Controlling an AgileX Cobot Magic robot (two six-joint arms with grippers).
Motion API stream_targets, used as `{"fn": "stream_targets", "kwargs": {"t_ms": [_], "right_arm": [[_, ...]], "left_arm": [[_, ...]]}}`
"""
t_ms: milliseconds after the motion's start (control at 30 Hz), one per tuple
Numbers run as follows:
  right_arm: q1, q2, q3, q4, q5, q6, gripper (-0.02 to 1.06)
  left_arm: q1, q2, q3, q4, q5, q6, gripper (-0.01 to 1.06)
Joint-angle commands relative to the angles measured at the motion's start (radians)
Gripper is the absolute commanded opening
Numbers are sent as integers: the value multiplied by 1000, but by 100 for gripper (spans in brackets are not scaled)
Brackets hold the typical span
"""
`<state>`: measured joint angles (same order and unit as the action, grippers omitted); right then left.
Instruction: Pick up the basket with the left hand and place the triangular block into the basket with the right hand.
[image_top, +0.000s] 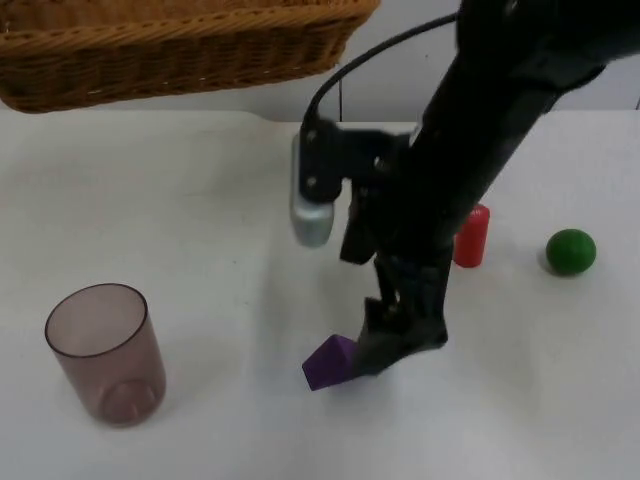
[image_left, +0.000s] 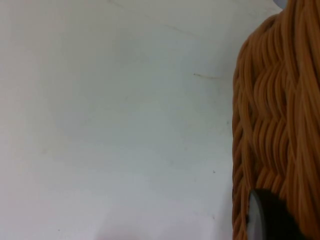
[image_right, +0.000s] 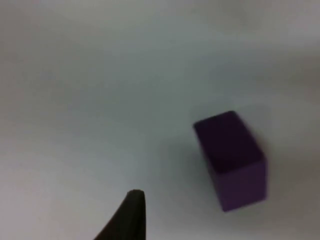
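White table (image_top: 150, 210), grey wall behind. Wicker basket (image_top: 180, 45) held aloft, left tool (image_left: 267, 217) closed on its rim. Right tool (image_top: 385, 345) (grip unclear) beside purple block (image_top: 328, 362) on table.

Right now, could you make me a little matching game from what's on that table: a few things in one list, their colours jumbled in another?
Things:
1. ball
2. cylinder
3. triangular block
4. basket

Colours:
a. purple
b. woven tan
c. green
d. red

Pairs: 1-c, 2-d, 3-a, 4-b.
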<state>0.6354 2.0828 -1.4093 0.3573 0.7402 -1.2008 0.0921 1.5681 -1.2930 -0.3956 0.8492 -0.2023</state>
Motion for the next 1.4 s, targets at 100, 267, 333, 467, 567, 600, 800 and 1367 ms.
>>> {"fn": "stream_targets", "kwargs": {"t_ms": [100, 267, 333, 467, 567, 600, 800, 1367], "right_arm": [[16, 47, -6, -15, -22, -16, 104], [16, 80, -6, -7, -60, -43, 104], [16, 96, -7, 19, -61, -57, 104], [16, 116, -7, 17, -64, -57, 104], [17, 118, -7, 21, -77, -72, 104], [17, 122, -9, 26, -84, -72, 104], [17, 158, -62, 57, -43, -72, 104], [17, 185, -84, 64, 19, -53, 58]], "left_arm": [[1, -15, -3, -37, -18, -1, 0], [1, -15, -3, -37, -18, -1, 0], [1, -15, -3, -37, -18, 7, 0], [1, -15, -3, -42, -20, 7, 0], [1, -15, -3, -42, -22, 7, 0], [1, -15, -3, -42, -22, 7, 0], [1, -15, -3, -42, -22, 7, 0], [1, -15, -3, -42, -18, 7, 0]]}}
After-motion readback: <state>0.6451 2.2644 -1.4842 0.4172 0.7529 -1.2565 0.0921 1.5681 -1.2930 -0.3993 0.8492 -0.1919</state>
